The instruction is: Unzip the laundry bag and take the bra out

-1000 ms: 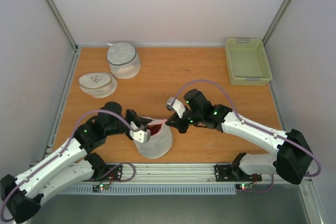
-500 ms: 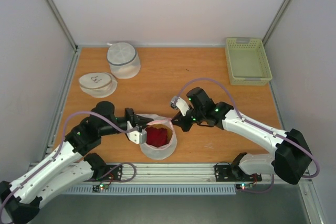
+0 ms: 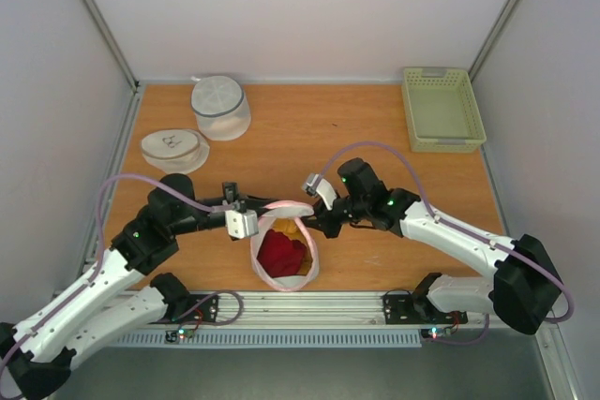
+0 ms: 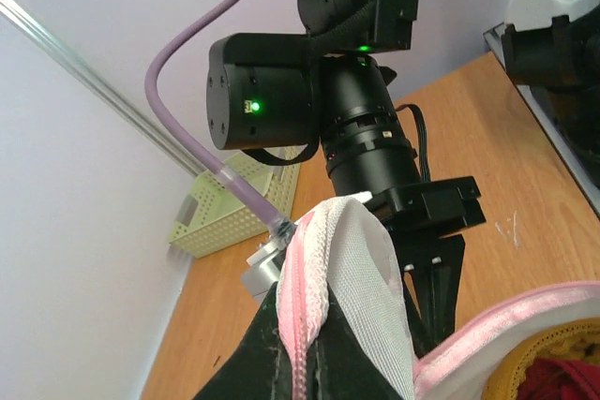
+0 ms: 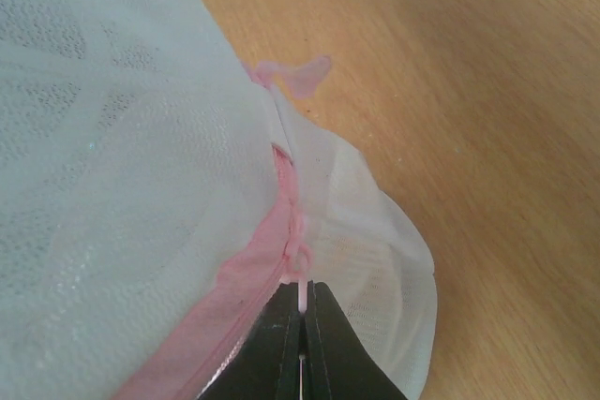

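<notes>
table (image 3: 375,124) | laundry bag (image 3: 286,282); grey-banded bag (image 3: 221,108); flat bag (image 3: 174,150); basket (image 3: 441,145)

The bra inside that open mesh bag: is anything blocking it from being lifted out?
Nothing visible covers the bra: the laundry bag has its pink-zippered mouth spread open, and the bra lies exposed inside. However, the left end effector and the right end effector are each shut on the bag's rim, so neither is free to reach in.
</notes>
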Controlling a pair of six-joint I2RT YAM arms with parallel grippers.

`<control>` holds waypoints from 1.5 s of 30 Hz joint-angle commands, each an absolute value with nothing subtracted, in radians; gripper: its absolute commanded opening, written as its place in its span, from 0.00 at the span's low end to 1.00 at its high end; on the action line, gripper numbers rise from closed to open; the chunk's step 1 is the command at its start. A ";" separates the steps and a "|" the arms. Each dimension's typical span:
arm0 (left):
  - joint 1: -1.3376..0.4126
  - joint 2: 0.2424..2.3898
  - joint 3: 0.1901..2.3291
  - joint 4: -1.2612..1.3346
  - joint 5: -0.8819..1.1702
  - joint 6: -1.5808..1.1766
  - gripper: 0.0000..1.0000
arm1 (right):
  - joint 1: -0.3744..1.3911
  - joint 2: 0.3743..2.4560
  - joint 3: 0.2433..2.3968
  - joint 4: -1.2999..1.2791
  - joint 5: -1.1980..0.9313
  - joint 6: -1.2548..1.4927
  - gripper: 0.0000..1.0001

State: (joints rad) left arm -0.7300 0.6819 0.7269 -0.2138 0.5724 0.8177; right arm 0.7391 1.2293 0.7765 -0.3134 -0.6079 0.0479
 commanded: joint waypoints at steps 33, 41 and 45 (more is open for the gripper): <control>-0.667 0.708 0.715 -0.200 0.061 -0.031 0.01 | 0.712 1.125 0.908 -0.393 -0.190 0.106 0.63; -0.632 0.671 0.695 -0.192 0.080 -0.091 0.01 | 0.835 1.180 0.835 -0.355 -0.031 0.304 0.72; -0.617 0.647 0.683 -0.178 0.093 -0.087 0.01 | 0.835 1.206 0.831 -0.404 0.067 0.332 0.72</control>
